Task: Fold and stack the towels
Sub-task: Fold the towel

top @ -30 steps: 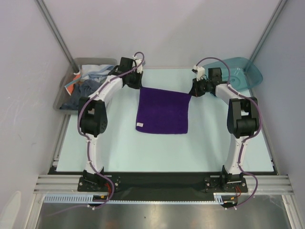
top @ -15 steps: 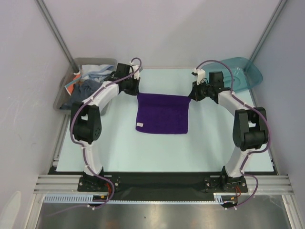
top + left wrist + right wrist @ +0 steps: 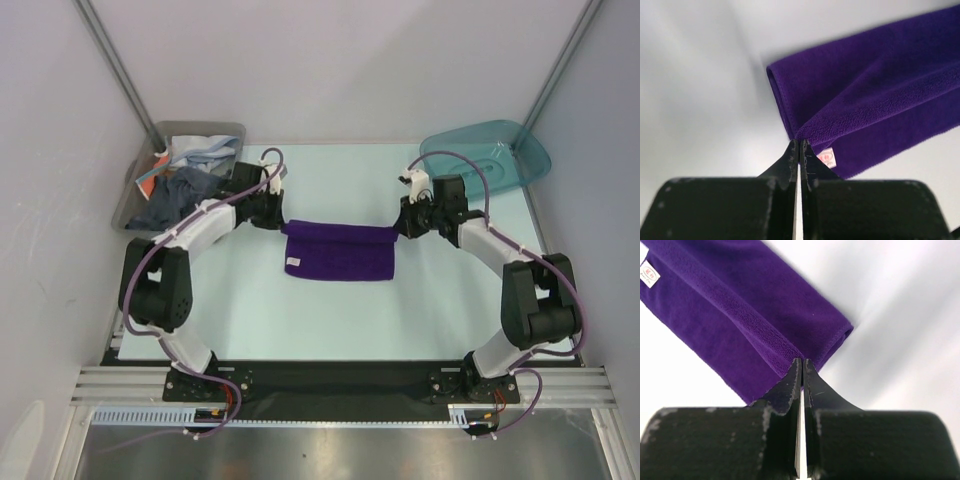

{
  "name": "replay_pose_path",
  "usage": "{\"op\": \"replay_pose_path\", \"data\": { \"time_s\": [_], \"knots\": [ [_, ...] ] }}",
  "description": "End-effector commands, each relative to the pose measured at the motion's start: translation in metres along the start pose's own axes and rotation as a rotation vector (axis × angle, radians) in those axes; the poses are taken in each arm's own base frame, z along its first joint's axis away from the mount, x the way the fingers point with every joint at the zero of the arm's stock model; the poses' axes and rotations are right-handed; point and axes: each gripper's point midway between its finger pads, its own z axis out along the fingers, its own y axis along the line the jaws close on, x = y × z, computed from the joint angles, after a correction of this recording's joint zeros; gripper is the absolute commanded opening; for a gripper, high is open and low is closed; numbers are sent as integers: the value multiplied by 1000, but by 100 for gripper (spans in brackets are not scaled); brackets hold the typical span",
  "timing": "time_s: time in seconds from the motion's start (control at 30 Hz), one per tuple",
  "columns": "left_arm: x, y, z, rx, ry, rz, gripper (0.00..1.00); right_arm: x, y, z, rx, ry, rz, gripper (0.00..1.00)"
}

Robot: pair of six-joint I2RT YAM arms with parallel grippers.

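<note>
A deep purple towel (image 3: 340, 252) lies mid-table, its far edge lifted and folded over toward the near edge. My left gripper (image 3: 281, 222) is shut on the towel's far left corner (image 3: 805, 134); a small white label (image 3: 827, 157) shows beside the fingers. My right gripper (image 3: 400, 228) is shut on the far right corner (image 3: 799, 359). In both wrist views the cloth hangs in two layers from the jaws. Other towels, dark grey-blue (image 3: 175, 195), pale light-blue (image 3: 200, 150) and a bit of orange-red (image 3: 148, 180), lie heaped in the grey bin.
The grey bin (image 3: 131, 210) stands at the far left edge of the table. A teal translucent bin (image 3: 488, 160) stands at the far right corner. Pale walls close in the table at the back and both sides.
Both grippers have pulled the towel's far edge toward the near side, so the towel has gone from a flat square to a shorter folded strip. Both arms have swung nearer.
</note>
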Motion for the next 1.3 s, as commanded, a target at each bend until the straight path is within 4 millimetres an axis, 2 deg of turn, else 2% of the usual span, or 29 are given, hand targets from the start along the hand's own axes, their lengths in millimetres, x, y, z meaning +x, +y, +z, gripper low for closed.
{"op": "replay_pose_path", "data": {
  "time_s": [0.0,0.03,0.17,0.27,0.57,0.73,0.83,1.0,1.03,1.1,1.13,1.17,1.27],
  "knots": [
    [2,-12,-14,25,-57,-43,0,-3,8,-8,36,-38,10,0],
    [6,-13,-14,27,-56,-47,0,8,12,-5,31,-16,23,0],
    [23,-18,-12,24,-27,-65,0,19,19,-7,34,1,36,0],
    [30,-18,-15,10,-20,-67,0,29,18,-9,58,22,53,0],
    [58,-24,-12,3,59,-66,0,46,19,-10,78,61,104,0],
    [63,-25,-11,-4,74,-68,0,50,21,-11,89,67,94,0],
    [72,-23,-9,-26,107,-67,0,57,20,-11,106,96,109,8],
    [80,-20,-16,-64,157,-49,7,65,32,-18,72,168,189,23],
    [84,-18,-20,-79,180,-52,18,64,35,-21,63,169,196,26],
    [79,-16,-26,-97,174,-45,28,60,41,-29,59,168,220,37],
    [78,-17,-32,-100,170,-46,42,59,42,-32,62,168,227,38],
    [73,-18,-36,-100,159,-44,46,60,42,-36,76,177,239,38],
    [64,-28,-45,-61,142,-63,49,44,42,-42,96,144,271,35]
  ]
}}
